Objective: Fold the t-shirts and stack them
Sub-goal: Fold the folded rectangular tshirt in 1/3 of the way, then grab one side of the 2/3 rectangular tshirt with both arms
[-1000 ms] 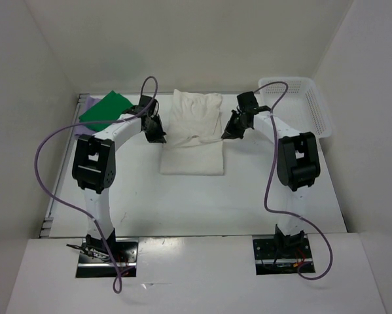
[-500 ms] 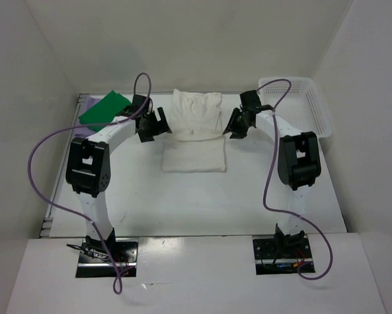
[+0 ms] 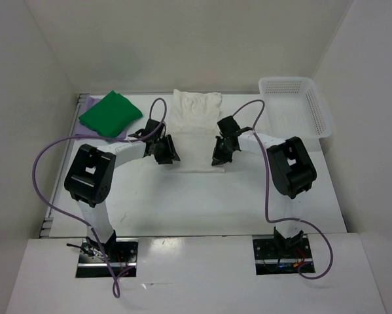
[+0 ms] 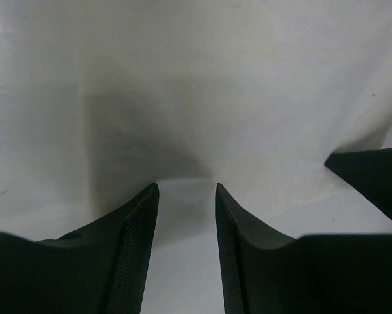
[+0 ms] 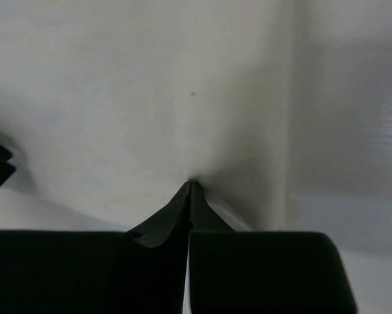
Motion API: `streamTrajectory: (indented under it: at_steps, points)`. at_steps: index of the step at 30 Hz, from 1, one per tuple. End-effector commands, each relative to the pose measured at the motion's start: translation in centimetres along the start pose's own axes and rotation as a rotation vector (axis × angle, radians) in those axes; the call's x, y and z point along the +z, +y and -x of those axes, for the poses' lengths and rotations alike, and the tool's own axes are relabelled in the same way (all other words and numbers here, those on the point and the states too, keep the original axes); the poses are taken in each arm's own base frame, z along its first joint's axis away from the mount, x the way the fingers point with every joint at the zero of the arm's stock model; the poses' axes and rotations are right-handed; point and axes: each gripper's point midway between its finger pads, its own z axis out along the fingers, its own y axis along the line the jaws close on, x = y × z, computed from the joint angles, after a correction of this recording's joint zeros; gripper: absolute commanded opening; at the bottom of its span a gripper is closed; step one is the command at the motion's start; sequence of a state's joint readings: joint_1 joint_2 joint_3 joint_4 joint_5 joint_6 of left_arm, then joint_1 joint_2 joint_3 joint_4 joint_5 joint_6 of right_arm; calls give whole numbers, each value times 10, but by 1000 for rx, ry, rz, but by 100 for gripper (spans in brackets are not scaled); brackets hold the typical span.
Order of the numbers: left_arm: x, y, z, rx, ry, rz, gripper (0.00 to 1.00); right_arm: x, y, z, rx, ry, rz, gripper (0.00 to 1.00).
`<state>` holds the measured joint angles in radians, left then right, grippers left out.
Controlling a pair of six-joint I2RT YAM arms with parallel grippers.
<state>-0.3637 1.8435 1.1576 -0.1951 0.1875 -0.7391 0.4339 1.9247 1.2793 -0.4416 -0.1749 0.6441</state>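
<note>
The white t-shirt [image 3: 194, 121] lies flat between my two grippers, partly folded. Its near part is under both of them and its far part reaches out ahead of them. The right gripper [image 3: 220, 150] is clenched tight. In its wrist view the cloth lies flat under the fingertips [image 5: 182, 204], so I judge that it does not pinch the shirt's edge on its side. The left gripper [image 3: 164, 149] stands partly apart, with a clear gap between its fingers [image 4: 133, 248], and the cloth edge rises just ahead of their tips.

The shirt is thin, soft and light. I expect it to sag and crease wherever it is not supported, and a small pinch may catch only the top layer. I would take hold at the side edges with both grippers level with each other, and deep enough to catch all layers.

I cannot tell if any cloth is inside the left gap or only the table [image 3: 182, 203]. The near hem is visible between the grippers in the top view. Outward and ahead of the left gripper lies the green t-shirt [image 3: 109, 114], which covers the lavender t-shirt [image 3: 84, 101] almost fully, so I cannot judge its fold.
</note>
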Motion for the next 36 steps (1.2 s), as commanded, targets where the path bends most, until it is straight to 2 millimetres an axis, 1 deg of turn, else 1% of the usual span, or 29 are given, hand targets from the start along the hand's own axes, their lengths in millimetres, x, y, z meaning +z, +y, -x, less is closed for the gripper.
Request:
streamTrajectory:
  at_steps: [1,2,3,4,5,6,8,9,10,11,12,13,14,15,16,17,18,19,20,21,22,23,24,25,26,29,33,34,36]
  points:
    - [9,18,-16,-75,30,28,47,14,-34,-4,43,-22,-90,0]
    - [12,33,-39,-101,81,57,47,13,-34,-12,36,-17,-88,0]
    - [10,36,-48,-130,97,55,47,14,-46,-27,66,6,-108,0]
    - [8,42,-60,-148,121,65,47,7,-47,-32,75,2,-106,0]
    - [4,44,-67,-157,126,58,47,6,-46,-39,72,3,-100,0]
    - [2,57,-88,-184,169,83,47,7,-57,-52,85,23,-118,0]
    - [-9,62,-102,-189,191,80,47,-1,-54,-66,72,29,-108,0]
    - [-20,63,-111,-200,194,71,47,-3,-57,-81,89,56,-112,0]
    - [-25,62,-111,-196,183,62,47,-12,-50,-82,85,38,-89,0]
    - [-33,66,-114,-198,183,86,51,-15,-46,-93,81,52,-76,0]
    - [-46,57,-104,-171,136,61,54,-20,-44,-92,80,47,-70,0]
    - [-53,60,-102,-158,118,81,57,-30,-32,-90,76,30,-31,4]
    - [-61,54,-93,-150,87,72,59,-36,-30,-90,75,24,-26,8]
    - [-76,46,-80,-135,30,45,59,-42,-30,-90,75,23,-25,18]
    - [-83,46,-77,-123,10,54,59,-49,-26,-85,72,1,-17,23]
    - [-90,43,-72,-118,-14,50,59,-61,-23,-78,78,-30,6,28]
    - [-100,40,-66,-121,-44,34,59,-67,-21,-71,99,-52,18,35]
    - [-101,43,-70,-122,-42,36,59,-74,-22,-74,110,-65,32,38]
    - [-101,49,-71,-134,-45,44,59,-76,-26,-74,129,-70,29,40]
    - [-97,59,-84,-155,-18,67,59,-76,-29,-77,129,-71,30,42]
    - [-95,58,-89,-168,-5,50,59,-73,-32,-81,144,-61,21,46]
    - [-89,64,-97,-175,24,59,59,-68,-44,-88,157,-40,-7,46]
    - [-84,65,-101,-187,42,54,59,-65,-44,-88,158,-39,-8,46]
    - [-81,66,-102,-189,48,59,59,-61,-50,-94,161,-22,-26,46]
    - [-75,70,-105,-194,63,72,55,-57,-56,-98,164,-13,-47,46]
    - [-68,75,-105,-177,76,93,52,-53,-59,-97,163,-22,-52,46]
    - [-61,76,-103,-178,80,97,49,-36,-66,-107,162,30,-73,46]
    - [-60,74,-101,-176,71,90,49,-36,-61,-103,158,17,-48,42]
    - [-56,74,-105,-180,96,80,48,-31,-63,-105,160,26,-56,35]
